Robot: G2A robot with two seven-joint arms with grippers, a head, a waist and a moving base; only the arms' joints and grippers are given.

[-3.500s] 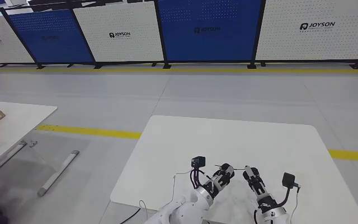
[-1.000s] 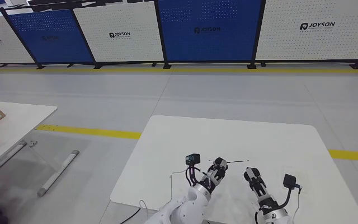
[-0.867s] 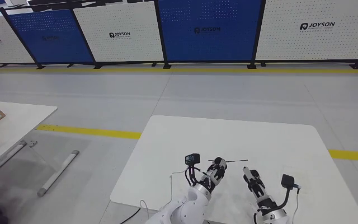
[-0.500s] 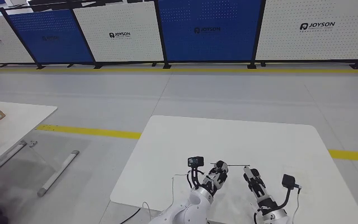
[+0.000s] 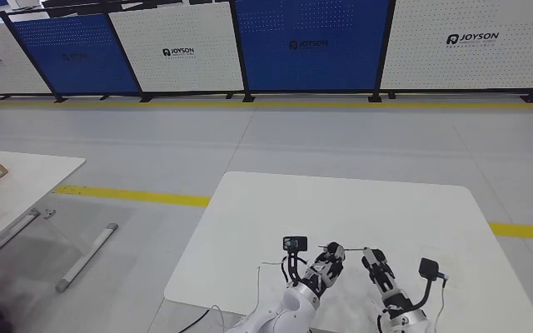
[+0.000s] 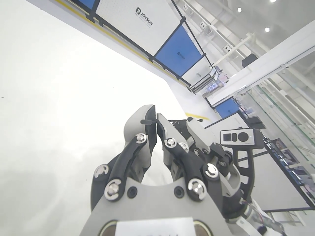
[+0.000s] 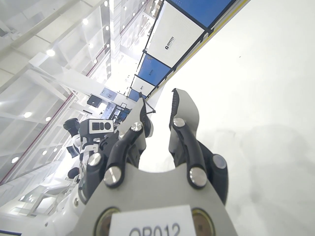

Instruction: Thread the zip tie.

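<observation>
L jaws shifted closer to R jaws, clamped on zip tie (image 6: 146,122), R jaws apart

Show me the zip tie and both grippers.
zip tie (image 6: 145,122), left wrist view, black end sticking out beside the fingers.
left gripper (image 6: 156,121), left wrist view, between its shut fingertips.
right gripper (image 7: 158,96), right wrist view, between its open fingertips.

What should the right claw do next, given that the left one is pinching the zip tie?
Probably ease the right claw a little toward the tie's free end, then close on it. The left claw is shut on the zip tie, whose free end reaches toward the right claw. That claw stands open and empty, with the tie's end close by but not clamped.
</observation>
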